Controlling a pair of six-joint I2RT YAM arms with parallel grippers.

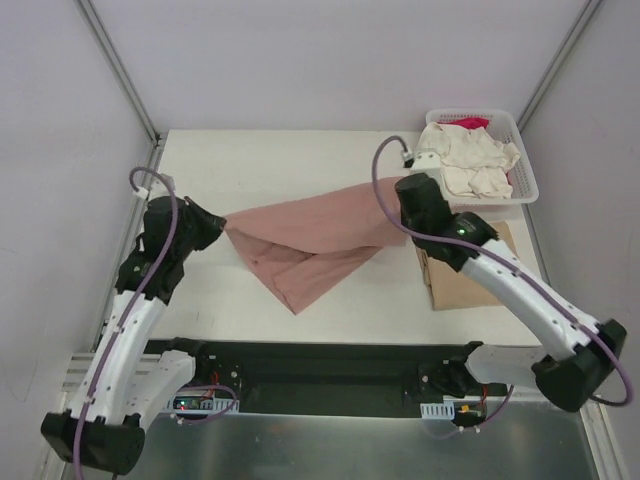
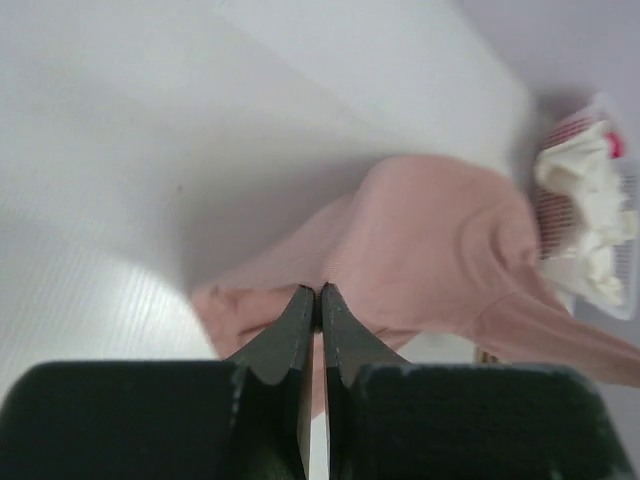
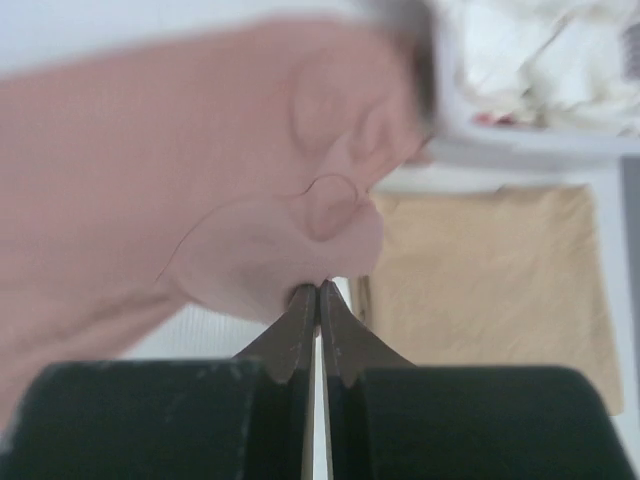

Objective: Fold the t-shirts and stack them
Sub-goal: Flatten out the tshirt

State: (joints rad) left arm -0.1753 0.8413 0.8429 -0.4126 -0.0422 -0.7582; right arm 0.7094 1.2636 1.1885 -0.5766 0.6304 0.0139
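A dusty-pink t-shirt [image 1: 310, 235] hangs stretched between my two grippers above the table, its lower part drooping to a point near the front. My left gripper [image 1: 222, 226] is shut on its left edge; in the left wrist view [image 2: 319, 290] the pink t-shirt [image 2: 440, 250] spreads away from the jaws. My right gripper [image 1: 400, 228] is shut on its right edge, seen as a pinched pink fold [image 3: 290, 250] at the jaws [image 3: 319, 288]. A folded tan t-shirt [image 1: 470, 275] lies flat at the right, under my right arm, also in the right wrist view [image 3: 500, 290].
A white slatted basket [image 1: 525, 165] at the back right holds crumpled cream t-shirts [image 1: 475, 160] and a bit of magenta cloth [image 1: 470, 123]. The white table [image 1: 280, 160] is bordered by grey walls and a black rail at the front.
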